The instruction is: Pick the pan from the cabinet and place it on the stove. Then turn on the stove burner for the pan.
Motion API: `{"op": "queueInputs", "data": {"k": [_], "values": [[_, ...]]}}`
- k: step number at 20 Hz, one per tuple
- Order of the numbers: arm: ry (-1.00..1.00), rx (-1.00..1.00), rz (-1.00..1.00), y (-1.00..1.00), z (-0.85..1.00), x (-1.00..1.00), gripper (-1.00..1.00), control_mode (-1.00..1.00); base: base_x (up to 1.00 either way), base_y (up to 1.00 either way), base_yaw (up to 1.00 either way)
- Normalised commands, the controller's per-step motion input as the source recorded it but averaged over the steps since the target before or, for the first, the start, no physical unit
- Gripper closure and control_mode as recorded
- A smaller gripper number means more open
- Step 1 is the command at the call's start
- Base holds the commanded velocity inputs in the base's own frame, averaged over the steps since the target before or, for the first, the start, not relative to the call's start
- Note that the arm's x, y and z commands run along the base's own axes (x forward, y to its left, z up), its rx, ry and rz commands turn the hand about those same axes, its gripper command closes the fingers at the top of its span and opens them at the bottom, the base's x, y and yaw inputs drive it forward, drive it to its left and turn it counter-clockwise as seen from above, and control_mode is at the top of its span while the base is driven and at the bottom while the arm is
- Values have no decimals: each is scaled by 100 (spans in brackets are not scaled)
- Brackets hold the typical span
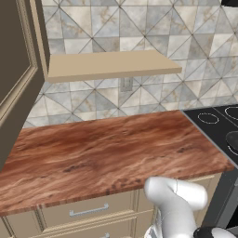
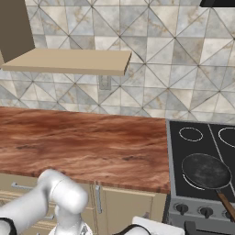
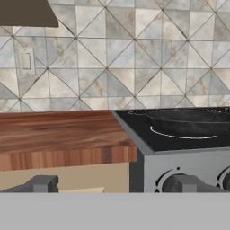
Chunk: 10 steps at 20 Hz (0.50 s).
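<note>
The black pan [image 2: 205,170] lies flat on the front left burner ring of the glossy black stove [image 2: 193,149], its thin handle [image 2: 226,202] pointing toward the front right. In the hand view the pan [image 3: 193,117] shows edge-on on the stove [image 3: 143,130]. My gripper [image 3: 117,184] is open with nothing between its fingertips [image 3: 42,183]. It sits low, level with the stove's front panel where that meets the counter. The left knob [image 3: 173,182] is just inside the right fingertip. The beige cabinet [image 1: 111,65] hangs over the counter with its door [image 1: 16,69] swung open.
A wood-grain counter [image 2: 82,142] runs left of the stove, with beige drawers [image 1: 88,210] below. Control knobs [image 2: 182,209] line the stove front. A wall outlet [image 3: 26,60] sits on the tiled backsplash. My white arm [image 1: 179,204] rises in front of the counter edge.
</note>
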Motion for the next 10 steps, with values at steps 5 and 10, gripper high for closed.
{"op": "queueInputs", "data": {"k": [5, 10], "values": [[0, -3, 0, 0, -4, 13, -100, -100, 0, 0, 0], [0, -2, 0, -8, -1, 15, -100, -100, 0, 0, 0]]}}
